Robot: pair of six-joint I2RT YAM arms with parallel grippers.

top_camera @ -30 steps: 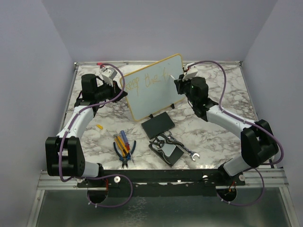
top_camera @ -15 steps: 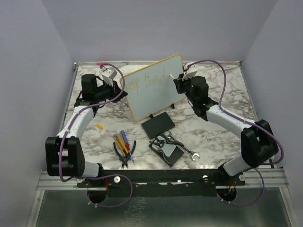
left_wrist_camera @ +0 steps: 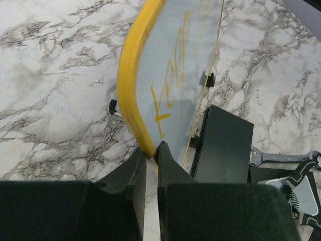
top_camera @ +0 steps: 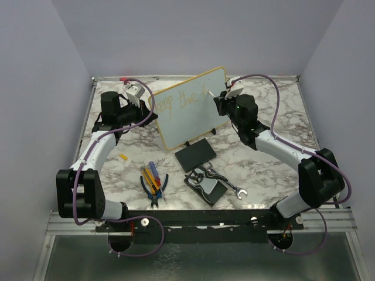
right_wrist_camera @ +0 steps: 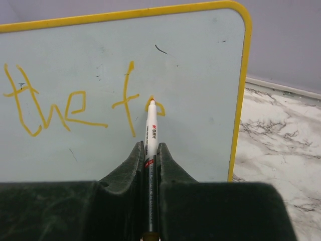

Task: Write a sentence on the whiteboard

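**Marker tip at the top line of writing, board pinched at its edge**

The yellowish-orange handwritten sentence [right_wrist_camera: 75, 108] runs along the upper part of the board. In the right wrist view we read "the", then an "f" and a small loop just after it. In the left wrist view we make out "Keep" at the start of the line.

The writing sits on the large glossy whiteboard with a thin yellow frame [top_camera: 187, 117]. The board stands tilted on small black feet in the upper centre of the top view, at the far part of the table.

A slim white marker with an orange tip [right_wrist_camera: 150, 135] points at that small loop. The tip seems to touch the surface, though we cannot confirm contact from this angle.

The right gripper [right_wrist_camera: 149, 146] has its fingers pressed in on the marker's barrel, at the board's upper right end in the top view. The left gripper [left_wrist_camera: 150, 149] pinches the board's yellow frame between its nearly closed fingers, at the bottom centre of the left wrist view.

Just below the board in the top view lies a flat black rectangular pad [top_camera: 195, 154]. Further down are:

- a cluster of red, yellow and blue handled tools [top_camera: 150, 175]
- dark-handled pliers [top_camera: 157, 193]
- locking pliers on a dark block [top_camera: 206, 174]
- a silver wrench [top_camera: 234, 190]

A small yellow piece [top_camera: 123, 157] lies left of them. Everything rests on the white marble-patterned table [top_camera: 263, 152].
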